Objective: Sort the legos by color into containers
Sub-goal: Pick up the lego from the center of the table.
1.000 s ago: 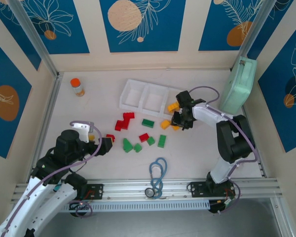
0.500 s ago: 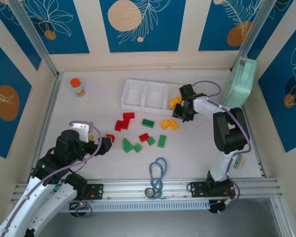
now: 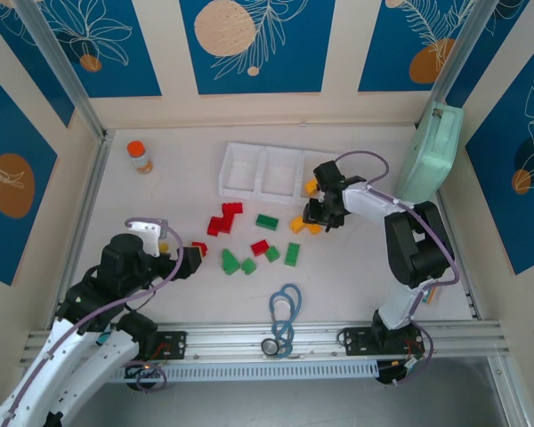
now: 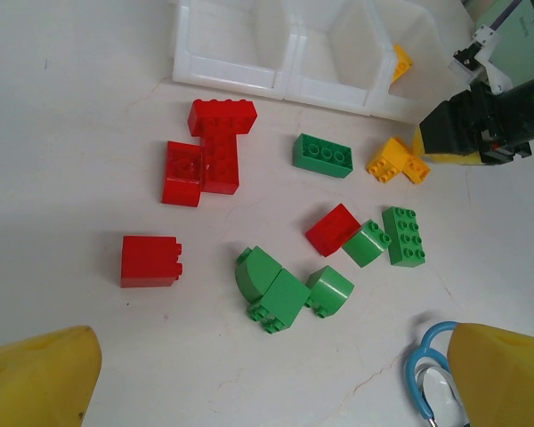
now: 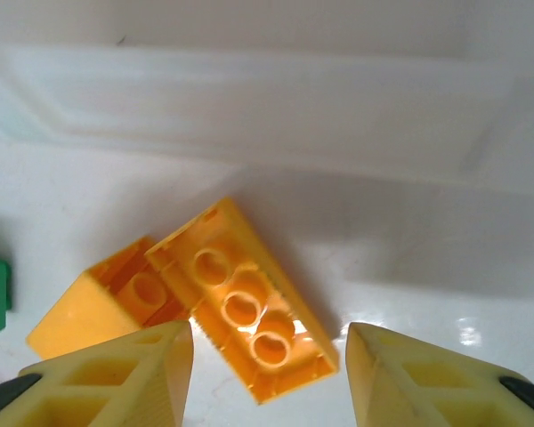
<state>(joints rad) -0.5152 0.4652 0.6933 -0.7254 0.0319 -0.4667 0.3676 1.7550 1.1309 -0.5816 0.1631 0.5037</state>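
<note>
The white tray (image 3: pixel 240 146) of three containers stands at the table's back; its right one holds an orange-yellow lego (image 3: pixel 311 185). My right gripper (image 3: pixel 320 215) hovers just in front of it, open. Between its fingers an upturned yellow lego (image 5: pixel 245 307) lies on the table, with a gap on each side. A second yellow lego (image 5: pixel 116 298) leans against it. Red legos (image 4: pixel 209 156) and green legos (image 4: pixel 276 289) are scattered mid-table. My left gripper (image 4: pixel 271 382) hangs open above them, near a single red lego (image 4: pixel 149 261).
An orange-capped bottle (image 3: pixel 140 157) stands at the back left. A mint-green case (image 3: pixel 432 156) leans on the right wall. A blue stethoscope (image 3: pixel 285 311) lies near the front rail. The tray wall (image 5: pixel 267 116) rises just beyond the right fingers.
My right gripper shifted slightly toward the tray, then came back over the yellow legos, and its jaws have widened. The left arm has stayed still.
</note>
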